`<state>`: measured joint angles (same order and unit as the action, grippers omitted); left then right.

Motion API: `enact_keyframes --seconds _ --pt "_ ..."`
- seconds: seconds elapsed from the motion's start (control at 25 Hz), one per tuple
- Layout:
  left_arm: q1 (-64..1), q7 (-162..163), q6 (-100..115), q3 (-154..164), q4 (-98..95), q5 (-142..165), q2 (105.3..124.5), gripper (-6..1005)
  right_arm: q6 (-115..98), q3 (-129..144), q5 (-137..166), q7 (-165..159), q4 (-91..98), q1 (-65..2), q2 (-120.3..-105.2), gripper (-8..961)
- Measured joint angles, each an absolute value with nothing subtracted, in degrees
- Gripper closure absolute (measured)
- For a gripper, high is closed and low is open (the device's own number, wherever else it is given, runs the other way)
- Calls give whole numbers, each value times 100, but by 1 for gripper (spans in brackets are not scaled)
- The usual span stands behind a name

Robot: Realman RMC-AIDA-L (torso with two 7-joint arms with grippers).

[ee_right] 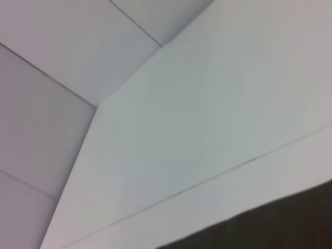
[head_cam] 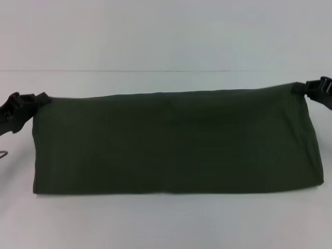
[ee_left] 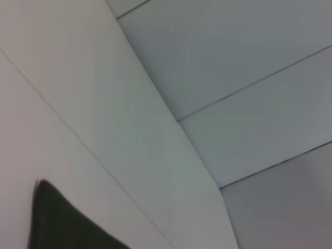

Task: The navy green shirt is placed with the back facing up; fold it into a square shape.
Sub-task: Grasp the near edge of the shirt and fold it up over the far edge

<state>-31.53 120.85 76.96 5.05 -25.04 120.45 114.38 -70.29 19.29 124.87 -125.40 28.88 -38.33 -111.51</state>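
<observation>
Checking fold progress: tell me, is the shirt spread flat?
No: the navy green shirt hangs, held by left claw and right claw.

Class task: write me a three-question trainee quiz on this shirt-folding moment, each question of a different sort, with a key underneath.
1. True or false: the navy green shirt lies crumpled in a heap, untouched by either arm.
2. Multiple choice: where does the left pincer grip the shirt? A) far left corner B) near edge C) middle
3. Fill in: the right pincer holds the far ____ corner.

Key
1. False: both pincers hold its far corners, and it spreads wide across the white table.
2. A
3. right
</observation>
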Motion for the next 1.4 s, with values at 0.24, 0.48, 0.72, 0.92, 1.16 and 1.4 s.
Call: enact_keyframes --seconds 0.24,0.48,0.72,0.92,1.16,1.4 --pt "-3436 11694 7151 513 -2503 11931 11512 1000 -6613 1964 11958 -12288 2880 -3837 -11234 809" --pt "-3604 11073 6583 541 -2509 11527 11710 1000 -6299 1981 11500 -11845 2877 -3833 -11389 801" --pt "-3781 10764 6213 566 -2495 11508 11862 1001 -5706 2122 11473 -11629 2843 -3966 -11553 794" --pt "-3847 10610 5880 560 -2496 11429 11969 1001 -5193 2296 11464 -11502 2798 -4050 -11682 787" --pt "-3914 10446 5382 566 -2496 11355 12101 1001 -4653 2381 11459 -11352 2783 -4148 -11822 780" --pt "-4044 10275 4904 613 -2496 11331 12248 1000 -4149 2391 11405 -11181 2632 -4310 -11907 773"
